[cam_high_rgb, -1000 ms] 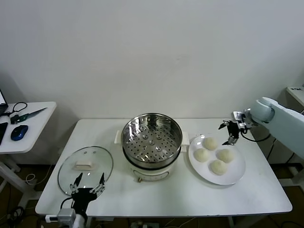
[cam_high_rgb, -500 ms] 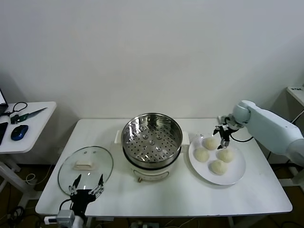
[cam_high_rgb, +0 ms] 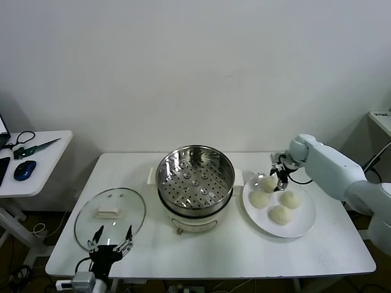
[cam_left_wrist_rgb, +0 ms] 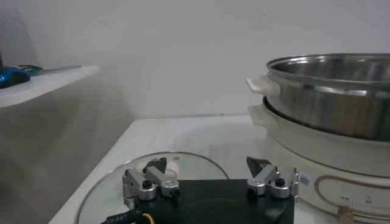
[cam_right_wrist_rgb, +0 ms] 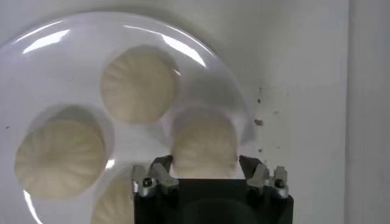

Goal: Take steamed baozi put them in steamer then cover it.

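The right gripper (cam_high_rgb: pixel 280 176) has swung in over the flat white plate (cam_high_rgb: pixel 305 221), fingers astride (not yet pinching) the rear pale cream baozi (cam_right_wrist_rgb: pixel 205 146); squeeze gently, lift straight. Left gripper (cam_high_rgb: pixel 111 238) waits open.

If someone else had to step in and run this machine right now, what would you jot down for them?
Right gripper: down over the white plate, fingers either side of the rear baozi; nothing lifted yet.
Left gripper: open, parked at the table's near edge by the glass lid.
All four baozi are on the plate, right of the steamer. The steamer's perforated tray holds nothing, and the lid lies flat on the table to its left.
Done: nothing moved so far.
Left: carry each baozi into the steamer, then put the lid on.
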Tool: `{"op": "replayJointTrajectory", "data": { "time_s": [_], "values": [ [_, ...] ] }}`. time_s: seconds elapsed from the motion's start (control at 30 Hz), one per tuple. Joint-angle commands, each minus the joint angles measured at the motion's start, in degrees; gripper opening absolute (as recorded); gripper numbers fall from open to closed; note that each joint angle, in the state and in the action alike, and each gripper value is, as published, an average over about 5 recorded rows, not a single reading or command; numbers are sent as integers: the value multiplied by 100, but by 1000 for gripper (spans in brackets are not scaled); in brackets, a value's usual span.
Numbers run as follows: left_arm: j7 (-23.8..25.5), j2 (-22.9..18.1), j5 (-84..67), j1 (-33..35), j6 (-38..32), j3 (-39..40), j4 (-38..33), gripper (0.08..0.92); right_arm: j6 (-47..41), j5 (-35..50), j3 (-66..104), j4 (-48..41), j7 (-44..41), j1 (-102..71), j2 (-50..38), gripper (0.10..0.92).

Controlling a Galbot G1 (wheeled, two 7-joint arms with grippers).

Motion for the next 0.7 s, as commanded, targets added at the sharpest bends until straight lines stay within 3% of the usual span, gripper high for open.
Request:
{"op": "replayJointTrajectory", "data": {
  "time_s": [0.03,0.2,0.37,0.5,0.7],
  "values": [
    [-10,7,4,-2,6,7,-1,823,-25,-30,50,-81,59,-13,112,652],
    [-13,16,5,34,-4,-1,-45,823,7,515,-492,646,-28,713,-237,645],
    [-13,30,11,59,-24,19,-87,823,448,1633,-1970,1720,-165,2530,-585,645],
    [-13,56,7,81,-52,36,-119,823,1368,2292,-3142,2439,-235,4198,-481,645],
    [-13,72,-19,46,-60,36,-114,823,2785,2372,-4069,4044,24,5568,24,642]
  ]
}}
